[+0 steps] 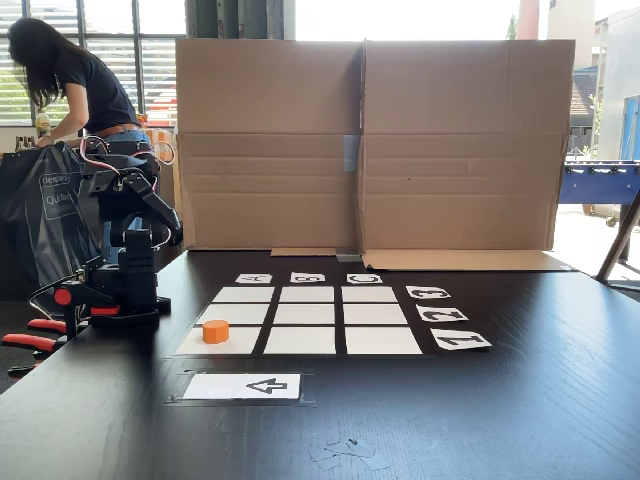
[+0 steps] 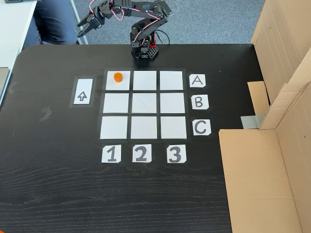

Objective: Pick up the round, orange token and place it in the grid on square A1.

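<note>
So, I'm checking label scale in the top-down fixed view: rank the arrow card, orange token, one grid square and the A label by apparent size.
Largest to smallest:
grid square
arrow card
A label
orange token

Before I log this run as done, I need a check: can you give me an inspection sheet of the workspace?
Surface: dark wooden table, bare in front.
Job's things: orange token sits in grid cell at row A, column 1.
Clutter: arrow card beside grid; tape scraps.
Grippers: gripper raised past the table edge, apart from token; open or shut unclear.
Cables: wires on arm.
Surroundings: cardboard wall; person behind.
</note>
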Action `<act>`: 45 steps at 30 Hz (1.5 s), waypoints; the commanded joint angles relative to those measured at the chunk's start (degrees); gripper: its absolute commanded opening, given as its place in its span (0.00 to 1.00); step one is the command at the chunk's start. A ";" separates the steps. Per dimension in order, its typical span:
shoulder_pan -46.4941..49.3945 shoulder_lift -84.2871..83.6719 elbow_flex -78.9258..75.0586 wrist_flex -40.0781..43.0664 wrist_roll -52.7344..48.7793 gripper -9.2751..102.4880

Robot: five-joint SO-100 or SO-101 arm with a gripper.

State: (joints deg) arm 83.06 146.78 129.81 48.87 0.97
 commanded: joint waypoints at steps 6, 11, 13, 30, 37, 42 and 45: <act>10.81 17.49 8.96 0.09 -0.97 0.16; 13.62 23.73 11.95 7.47 -0.97 0.10; 14.24 25.14 13.10 10.02 -0.97 0.08; 14.50 34.54 37.27 15.03 -0.97 0.08; 14.50 37.79 43.24 15.03 -0.88 0.08; 14.50 39.02 44.74 15.29 -0.88 0.08; 14.59 39.81 45.00 15.82 -0.97 0.08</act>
State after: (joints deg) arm 97.65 186.06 174.81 64.25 0.53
